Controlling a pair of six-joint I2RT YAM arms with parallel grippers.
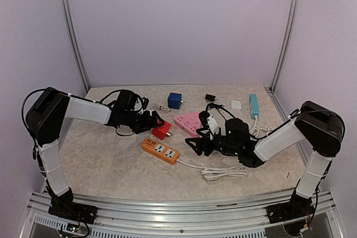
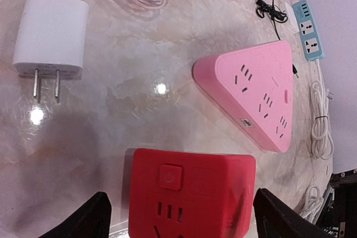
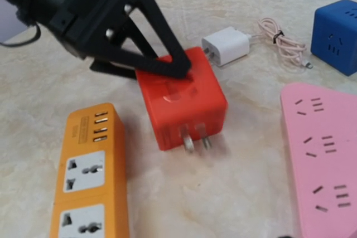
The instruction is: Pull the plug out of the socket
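Where the table (image 1: 100, 160) lies left of centre, the red cube adapter (image 3: 181, 101) rests free and plugged into nothing. It is a rounded red block with a square button and slot openings on the upper face. Two bare metal prongs (image 3: 195, 140) project from its right side, and the orange power strip (image 1: 160, 150) lies just beside it. A white charger (image 2: 51, 34) lies loose just beyond the cube.

The left arm bends high at the left edge and reaches low and rightward. The left gripper (image 2: 181, 218) straddles the cube with its fingers spread, one on each side, gripping nothing.

Further right lies the pink triangular socket (image 2: 251, 93). The right arm reaches leftward from the right edge. The right gripper (image 1: 195, 144) hovers near the orange strip's right end, fingers apart and empty.
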